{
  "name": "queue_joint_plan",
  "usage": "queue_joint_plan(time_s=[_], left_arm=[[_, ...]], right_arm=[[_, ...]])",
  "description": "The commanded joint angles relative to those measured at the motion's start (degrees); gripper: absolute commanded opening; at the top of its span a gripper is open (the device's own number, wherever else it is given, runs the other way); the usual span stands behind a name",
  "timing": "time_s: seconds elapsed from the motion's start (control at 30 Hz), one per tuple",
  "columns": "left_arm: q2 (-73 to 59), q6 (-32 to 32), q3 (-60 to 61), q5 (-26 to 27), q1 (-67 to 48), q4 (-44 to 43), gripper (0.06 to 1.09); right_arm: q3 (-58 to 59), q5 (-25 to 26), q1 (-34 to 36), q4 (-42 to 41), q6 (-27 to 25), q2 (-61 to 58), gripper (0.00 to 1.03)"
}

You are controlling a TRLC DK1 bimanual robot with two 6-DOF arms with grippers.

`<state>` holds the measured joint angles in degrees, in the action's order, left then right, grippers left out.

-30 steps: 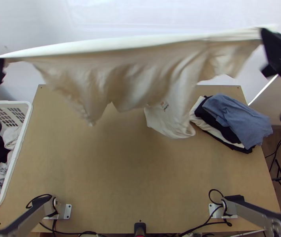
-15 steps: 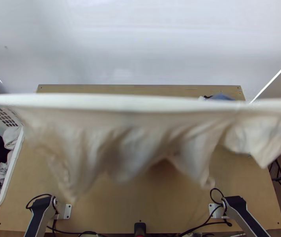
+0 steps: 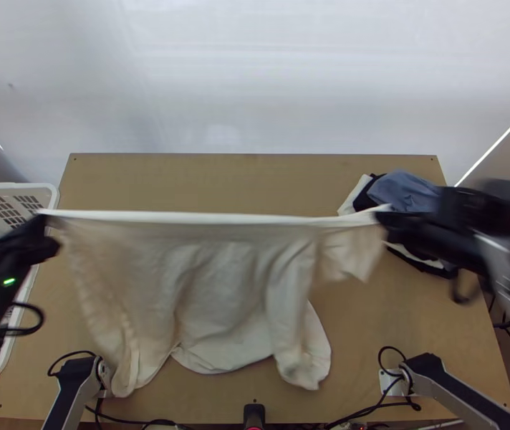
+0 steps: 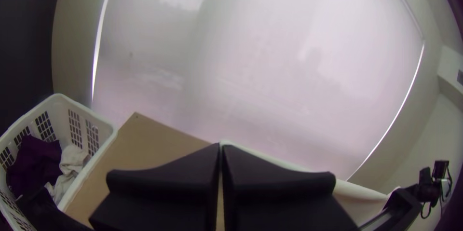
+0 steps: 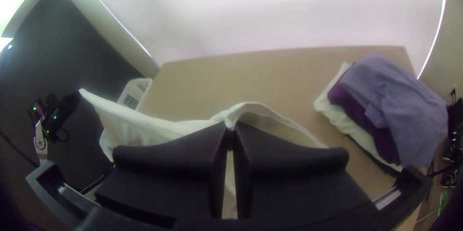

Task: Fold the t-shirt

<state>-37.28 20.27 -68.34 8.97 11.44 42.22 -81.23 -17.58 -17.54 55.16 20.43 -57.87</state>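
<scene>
T-shirt (image 3: pixel 212 265) hangs stretched between left gripper (image 3: pixel 46 221) and right gripper (image 3: pixel 384 216), jaws of each clamped on its upper edge; beyond it, table (image 3: pixel 212 179) shows until far edge.

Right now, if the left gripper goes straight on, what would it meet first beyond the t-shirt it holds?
Past the t-shirt, probably the white backdrop behind the table; the way looks free, but depth is unclear.

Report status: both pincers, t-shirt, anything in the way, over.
Left pincer and right pincer shut on t-shirt, one at each end. Upper edge taut, rest draping in loose folds. Clothes pile near right pincer, possibly in the way.
</scene>
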Motion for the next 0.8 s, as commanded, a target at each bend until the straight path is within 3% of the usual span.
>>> queue_joint_plan(time_s=[0.0, 0.1, 0.37, 0.77], left_arm=[[-3.59, -7.79, 17.71, 0.87, -5.29, -6.18, 0.09], [-8.69, -9.29, 20.52, 0.87, -6.34, -10.4, 0.09], [-27.5, -9.99, 18.06, 0.26, -6.78, -22.27, 0.09], [-42.44, -9.46, 8.22, -4.84, -8.1, -25.34, 0.09]], right_arm=[[9.78, -1.58, -9.0, -11.74, 1.72, -17.28, 0.03], [6.52, -1.58, -9.62, -16.31, -0.12, -27.56, 0.03], [-12.55, -1.49, -10.23, -17.89, -3.02, -52.0, 0.03], [-38.65, -0.61, -9.27, -17.89, -2.85, -75.02, 0.03]])
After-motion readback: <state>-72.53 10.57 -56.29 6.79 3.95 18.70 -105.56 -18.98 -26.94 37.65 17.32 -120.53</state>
